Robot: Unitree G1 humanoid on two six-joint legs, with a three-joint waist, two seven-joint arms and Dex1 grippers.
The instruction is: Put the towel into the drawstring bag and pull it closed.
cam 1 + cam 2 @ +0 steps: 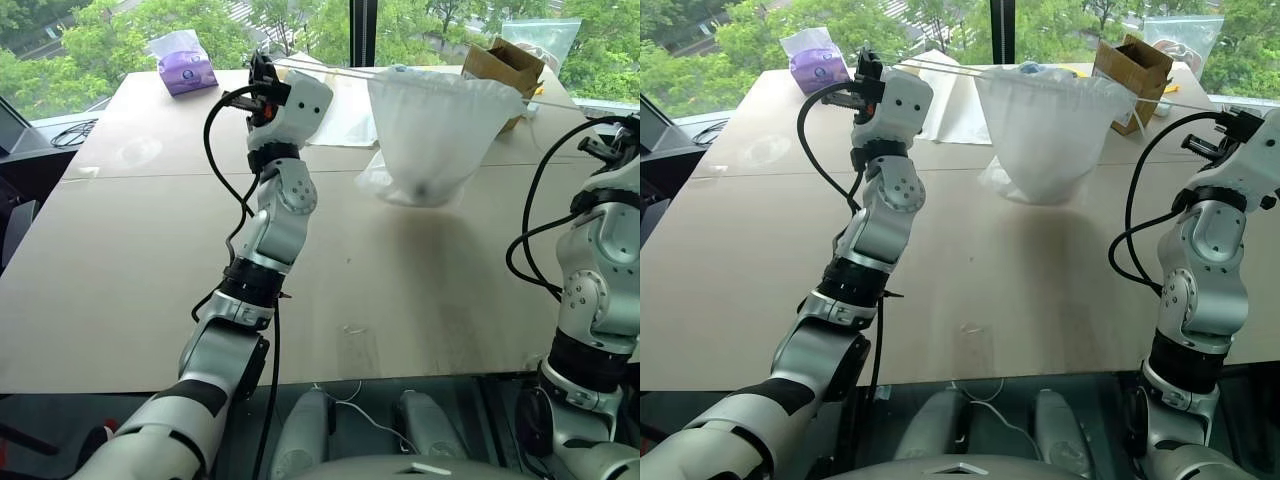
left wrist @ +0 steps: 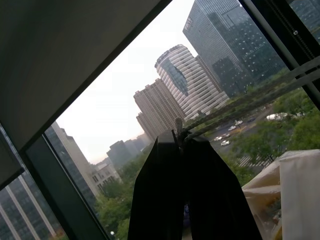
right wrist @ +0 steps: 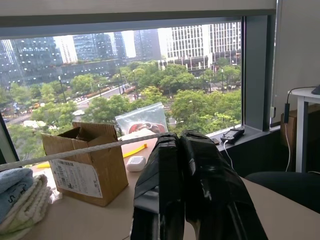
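Translucent white drawstring bag (image 1: 432,135) hanging bulged from taut cords, each pinched in a shut hand (image 2: 181,137).

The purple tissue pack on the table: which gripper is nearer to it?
Left. The left gripper is raised just beside the purple tissue pack, holding a cord of the drawstring bag. The right gripper is beyond the bag, at the table's opposite side.

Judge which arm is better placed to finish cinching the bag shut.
Neither alone. The left gripper and right gripper are each shut on a cord, stretched taut between them with the drawstring bag hanging mid-span. Both probably need to pull apart further.
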